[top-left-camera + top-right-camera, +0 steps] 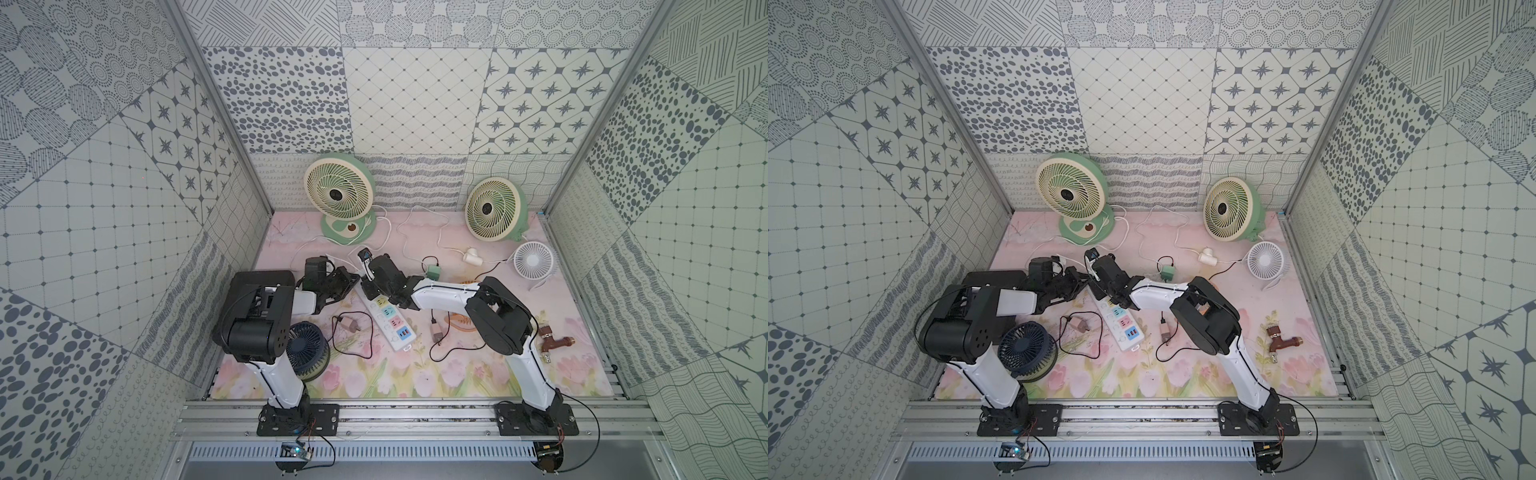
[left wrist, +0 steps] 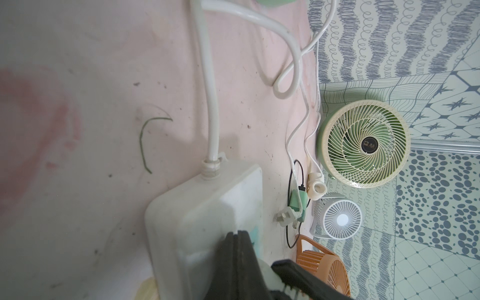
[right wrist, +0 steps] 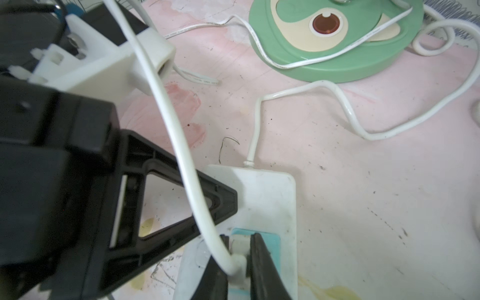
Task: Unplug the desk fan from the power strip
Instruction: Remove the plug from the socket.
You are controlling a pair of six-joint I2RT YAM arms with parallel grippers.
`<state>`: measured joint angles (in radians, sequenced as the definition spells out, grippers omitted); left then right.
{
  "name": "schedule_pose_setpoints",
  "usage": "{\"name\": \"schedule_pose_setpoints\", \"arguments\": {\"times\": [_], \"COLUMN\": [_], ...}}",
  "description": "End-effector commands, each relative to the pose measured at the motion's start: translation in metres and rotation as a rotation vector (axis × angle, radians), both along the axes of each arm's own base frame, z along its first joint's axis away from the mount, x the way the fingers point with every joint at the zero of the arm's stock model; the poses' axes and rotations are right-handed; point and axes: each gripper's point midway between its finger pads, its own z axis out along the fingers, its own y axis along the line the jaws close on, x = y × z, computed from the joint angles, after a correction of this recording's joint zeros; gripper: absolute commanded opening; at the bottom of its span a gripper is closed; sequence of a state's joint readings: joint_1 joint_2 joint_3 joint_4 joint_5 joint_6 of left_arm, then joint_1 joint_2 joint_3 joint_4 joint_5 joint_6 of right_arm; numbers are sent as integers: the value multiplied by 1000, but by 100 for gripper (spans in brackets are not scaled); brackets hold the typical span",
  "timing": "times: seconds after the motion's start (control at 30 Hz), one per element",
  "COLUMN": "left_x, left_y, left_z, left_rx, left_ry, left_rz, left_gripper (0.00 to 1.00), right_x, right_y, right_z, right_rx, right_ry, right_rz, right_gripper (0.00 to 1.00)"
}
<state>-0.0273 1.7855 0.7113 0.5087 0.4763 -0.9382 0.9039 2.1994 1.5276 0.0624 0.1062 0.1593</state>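
From above, the power strip [image 1: 392,322] lies mid-table [image 1: 457,374], slanting from far left to near right with its bright blue USB end nearest. Both arms meet over its far end, the left hand [image 1: 355,281] coming from the left and the right hand [image 1: 370,291] from the right, so the far sockets are hidden. I count five fans. There are two green-and-cream ones at the far wall, the left green fan [image 1: 338,189] and the right green fan [image 1: 494,208]. There is also one small white fan [image 1: 533,259] at far right, one dark blue fan [image 1: 305,347] at near left, and one orange fan [image 1: 461,321] mostly hidden behind the right arm. There is one strip.

The left wrist view shows the left hand [image 2: 237,235] closed on nothing. Its tip bears down on the strip [image 2: 205,207], near where the strip's thick cord [image 2: 211,117] enters. I judge it is pinning the strip so that a pull will not lift it.

The right wrist view shows the right hand [image 3: 240,237] narrow, clamped on one white plug [image 3: 237,263] seated in a pale blue socket [image 3: 270,241]. Gripping the plug body probably spares its cable [image 3: 176,135], which arches away to the far left. I cannot tell which fan it feeds.
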Motion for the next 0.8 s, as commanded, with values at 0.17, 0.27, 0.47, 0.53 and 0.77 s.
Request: {"name": "schedule_pose_setpoints", "arguments": {"times": [0.17, 0.27, 0.47, 0.53, 0.77], "left_x": [-25, -25, -25, -25, -25], "left_y": [14, 14, 14, 14, 14], "left_z": [-41, -41, -40, -40, -41], "left_rx": [76, 74, 75, 74, 75], "left_ry": [173, 172, 171, 170, 172], "left_rz": [40, 41, 41, 40, 41], "left_gripper": [0, 0, 0, 0, 0], "right_x": [3, -8, 3, 11, -7], "right_y": [1, 11, 0, -7, 11], "right_z": [29, 28, 31, 30, 31], "right_rx": [78, -45, 107, 169, -18], "right_ry": [-6, -112, 12, 64, -90], "right_rz": [9, 38, 1, -18, 31], "right_gripper": [0, 0, 0, 0, 0]}}
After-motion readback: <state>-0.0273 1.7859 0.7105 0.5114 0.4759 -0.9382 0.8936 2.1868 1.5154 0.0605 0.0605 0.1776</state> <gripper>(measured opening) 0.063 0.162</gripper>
